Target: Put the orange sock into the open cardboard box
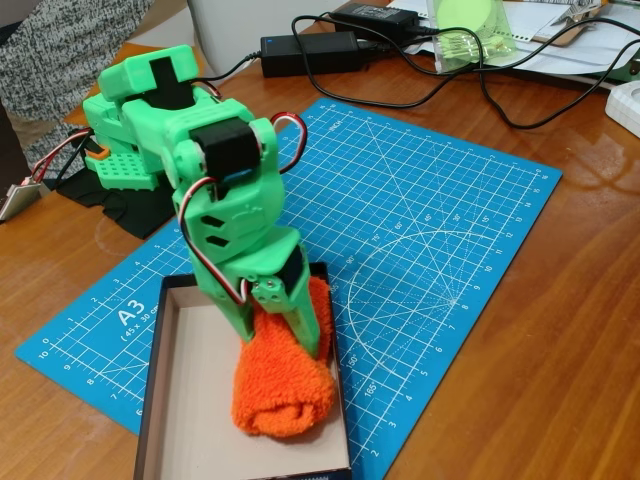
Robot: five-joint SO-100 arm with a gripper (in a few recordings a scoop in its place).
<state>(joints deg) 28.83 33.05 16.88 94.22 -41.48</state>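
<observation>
One orange sock (283, 385) sits inside the open cardboard box (180, 400), on the box's right side in the fixed view, w/ its right edge pressed up against the right wall. It's bright orange & fuzzy, like a towel, all bunched up into a fat soft lump. The bottom end looks rolled, w/ a round fold at the front. A thinner strip of it goes up along the right wall toward the back of the box. The box is low & flat like a tray, dark on the outside, pale grey-beige inside, & its left half is bare. The green arm bends down over the box, & its gripper (290, 320) is pushed into the top of the sock. Green fingers (308, 318) sit against the fuzz, & it looks part open around the sock, w/ the sock's bottom resting on the box floor. Red, white & black wires loop along the arm. The box lies on a blue cutting mat (440, 230) on a brown wooden table (560, 350). Black cables (420, 95) & a black power brick (310, 52) lie at the back.
</observation>
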